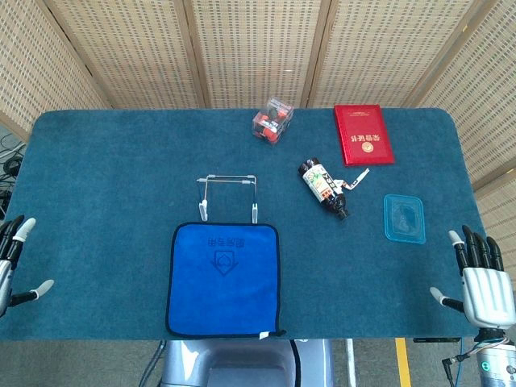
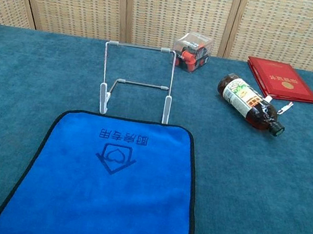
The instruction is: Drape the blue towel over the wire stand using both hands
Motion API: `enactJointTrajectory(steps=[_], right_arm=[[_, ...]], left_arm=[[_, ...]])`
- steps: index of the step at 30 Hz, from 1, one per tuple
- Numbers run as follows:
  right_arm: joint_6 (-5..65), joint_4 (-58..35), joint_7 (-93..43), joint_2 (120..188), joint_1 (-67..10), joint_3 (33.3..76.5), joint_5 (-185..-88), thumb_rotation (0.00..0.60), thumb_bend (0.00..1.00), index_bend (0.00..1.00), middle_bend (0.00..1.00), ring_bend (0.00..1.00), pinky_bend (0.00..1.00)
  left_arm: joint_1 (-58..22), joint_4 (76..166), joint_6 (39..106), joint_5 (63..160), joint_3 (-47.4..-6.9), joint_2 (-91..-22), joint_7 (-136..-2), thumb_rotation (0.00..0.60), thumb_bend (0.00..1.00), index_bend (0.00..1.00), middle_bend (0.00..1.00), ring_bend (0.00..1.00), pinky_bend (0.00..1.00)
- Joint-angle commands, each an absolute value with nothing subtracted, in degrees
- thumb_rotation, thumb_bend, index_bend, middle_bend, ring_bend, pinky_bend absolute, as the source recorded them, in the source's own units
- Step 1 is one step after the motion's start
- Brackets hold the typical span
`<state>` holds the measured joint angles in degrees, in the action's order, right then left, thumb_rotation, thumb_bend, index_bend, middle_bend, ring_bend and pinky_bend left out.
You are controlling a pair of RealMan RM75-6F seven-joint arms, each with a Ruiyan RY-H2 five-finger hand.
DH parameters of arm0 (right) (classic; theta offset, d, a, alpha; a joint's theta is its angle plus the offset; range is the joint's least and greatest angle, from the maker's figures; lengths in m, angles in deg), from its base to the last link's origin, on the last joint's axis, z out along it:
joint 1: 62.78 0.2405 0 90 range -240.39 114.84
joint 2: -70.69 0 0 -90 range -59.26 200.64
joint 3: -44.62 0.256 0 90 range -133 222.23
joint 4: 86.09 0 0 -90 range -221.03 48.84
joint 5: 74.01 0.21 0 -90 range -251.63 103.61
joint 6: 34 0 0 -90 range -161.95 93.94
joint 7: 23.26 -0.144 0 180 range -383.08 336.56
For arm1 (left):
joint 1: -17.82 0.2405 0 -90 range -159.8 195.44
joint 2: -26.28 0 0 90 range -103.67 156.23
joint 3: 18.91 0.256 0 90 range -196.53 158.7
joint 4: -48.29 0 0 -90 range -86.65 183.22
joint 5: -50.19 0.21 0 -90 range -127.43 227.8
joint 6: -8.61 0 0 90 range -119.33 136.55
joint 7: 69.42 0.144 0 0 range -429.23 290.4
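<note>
At the table's two near corners, both hands wait with nothing in them. On the robot's own right, the right hand [image 1: 486, 284] stands with its dark-tipped fingers [image 1: 477, 246] upright and slightly spread, thumb poking out sideways, touching nothing. Over on the other side, the left hand [image 1: 11, 262] is half cut off by the frame edge, but its fingers [image 1: 24, 228] are apart too, thumb stuck out, empty. Neither shows in the chest view. Both sit well apart from the work, flanking it, which looks like a ready stance for a two-handed pick.

Moving inward: the blue towel [image 1: 224, 277] lies flat and square on the teal table [image 1: 105, 177], near the front edge, printed logo up. Its far edge sits just in front of the feet of the wire stand [image 2: 136, 81], perhaps touching them; I can't be sure. That layout suits the job: take the towel's corners, lift, carry it back over the top bar.

Nothing lies between hands and towel. Beyond the stand sits a clear box [image 1: 272, 120] with red bits inside. To the right, a brown bottle [image 2: 249, 102] lies on its side, a red booklet [image 1: 364, 134] rests flat behind it, and a light blue lid [image 1: 404, 218] lies nearest the right hand's likely path. The stand looks light and could tip.
</note>
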<state>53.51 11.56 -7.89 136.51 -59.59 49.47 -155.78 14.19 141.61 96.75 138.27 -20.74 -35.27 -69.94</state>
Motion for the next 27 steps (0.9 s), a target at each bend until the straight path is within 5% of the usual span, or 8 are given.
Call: enactJointTrajectory(steps=[1,15,27], right_arm=[[53.4,11.5,-7.9,136.5,-59.5,49.4,-155.8,0.6,0.0,0.0,0.0,0.0,0.0],[49.4,6.2,-12.5,139.4,-54.6,46.4,-168.0,0.6,0.0,0.0,0.0,0.0,0.0],[33.8,-3.8,-16.5,148.5,-35.9,44.2,-185.5,0.6,0.0,0.13,0.12,0.0,0.0]], left_arm=[[14.2,141.6,96.7,138.3,-20.7,-35.3,-69.9,0.6,0.0,0.0,0.0,0.0,0.0],[13.8,141.2,96.5,138.4,-21.1,-35.1,-71.6,0.6,0.0,0.0,0.0,0.0,0.0],[12.4,140.0,93.9,136.3,-22.0,-35.5,-72.6,0.6,0.0,0.0,0.0,0.0,0.0]])
